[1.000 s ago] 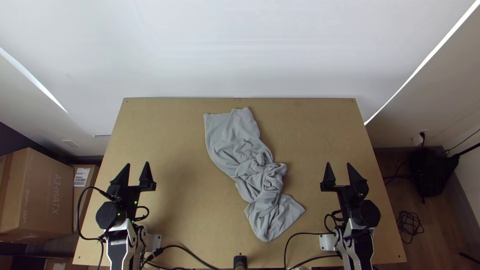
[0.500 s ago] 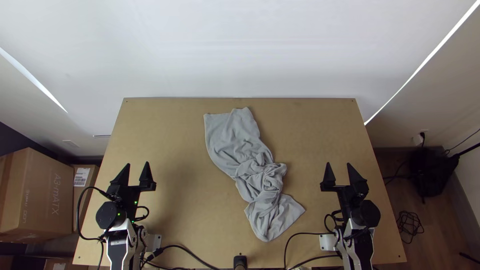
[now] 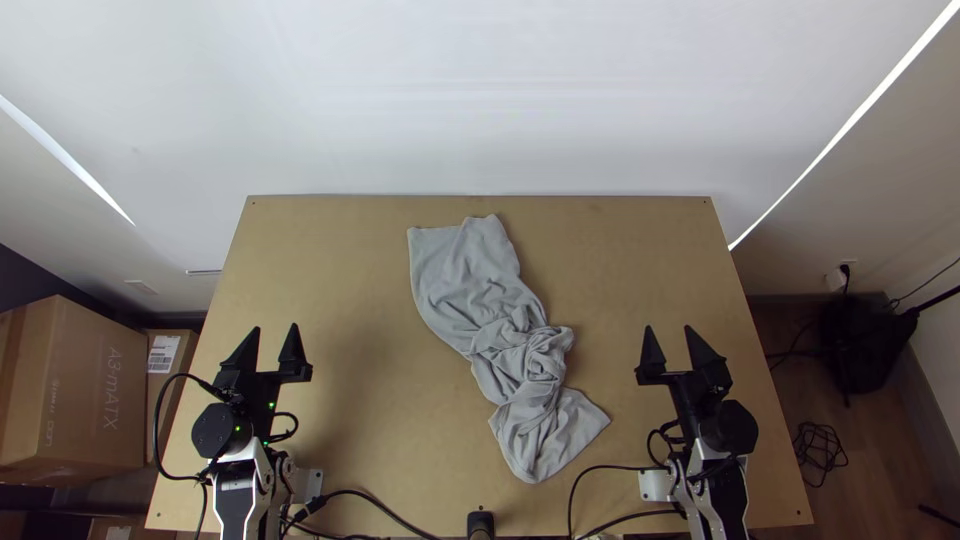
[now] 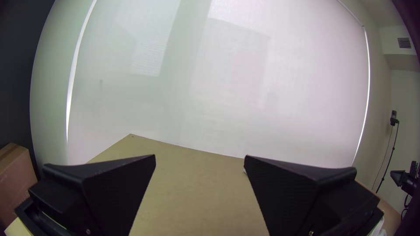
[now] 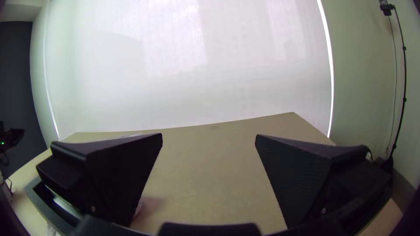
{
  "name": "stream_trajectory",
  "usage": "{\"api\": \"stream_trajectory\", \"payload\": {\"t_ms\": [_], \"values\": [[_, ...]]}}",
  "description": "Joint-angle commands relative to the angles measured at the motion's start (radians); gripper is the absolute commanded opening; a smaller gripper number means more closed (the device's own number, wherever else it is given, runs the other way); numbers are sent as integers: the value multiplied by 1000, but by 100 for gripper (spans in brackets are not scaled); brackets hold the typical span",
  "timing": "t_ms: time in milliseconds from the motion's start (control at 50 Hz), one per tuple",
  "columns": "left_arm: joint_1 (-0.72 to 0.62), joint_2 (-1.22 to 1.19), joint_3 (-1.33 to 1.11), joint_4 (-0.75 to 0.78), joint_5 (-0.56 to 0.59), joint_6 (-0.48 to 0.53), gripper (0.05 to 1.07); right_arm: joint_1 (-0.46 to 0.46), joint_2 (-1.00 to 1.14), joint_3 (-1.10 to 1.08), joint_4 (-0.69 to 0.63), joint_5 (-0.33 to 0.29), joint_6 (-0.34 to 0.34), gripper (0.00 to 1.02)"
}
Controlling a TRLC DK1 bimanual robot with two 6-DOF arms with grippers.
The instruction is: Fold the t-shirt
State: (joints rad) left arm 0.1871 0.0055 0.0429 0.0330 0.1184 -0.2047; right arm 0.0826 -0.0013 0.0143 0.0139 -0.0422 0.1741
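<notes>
Past the far edge of the table [image 3: 620, 250] rises a white wall [image 3: 480, 100]. From where I stand, the shirt [image 3: 510, 335] lies mid-table, rumpled and bunched at its waist, its long axis slanting from far left to near right. Left gripper [image 3: 275, 327] and right gripper [image 3: 670, 327] both have their fingers spread, nothing between. That near end leans toward the right gripper, clearly the closer; I'd expect it to start by reaching left for the bunched part.
</notes>
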Motion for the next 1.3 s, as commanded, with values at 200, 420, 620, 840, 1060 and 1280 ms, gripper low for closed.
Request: {"api": "stream_trajectory", "payload": {"t_ms": [200,420,620,840,1060,1280], "values": [[8,-7,-38,-13,-2,22,102,95,-5,-5,-29,54,77,98],[-17,-1,18,-38,3,76,102,98,-2,58,-22,61,80,98],[-38,136,181,-1,12,99,102,109,126,233,0,57,77,98],[-109,484,571,-27,13,88,102,158,342,493,-12,57,65,98],[-195,731,934,-153,13,44,102,201,603,745,-107,51,79,98],[-291,996,1256,-438,13,22,102,264,807,926,-276,51,185,98]]}}
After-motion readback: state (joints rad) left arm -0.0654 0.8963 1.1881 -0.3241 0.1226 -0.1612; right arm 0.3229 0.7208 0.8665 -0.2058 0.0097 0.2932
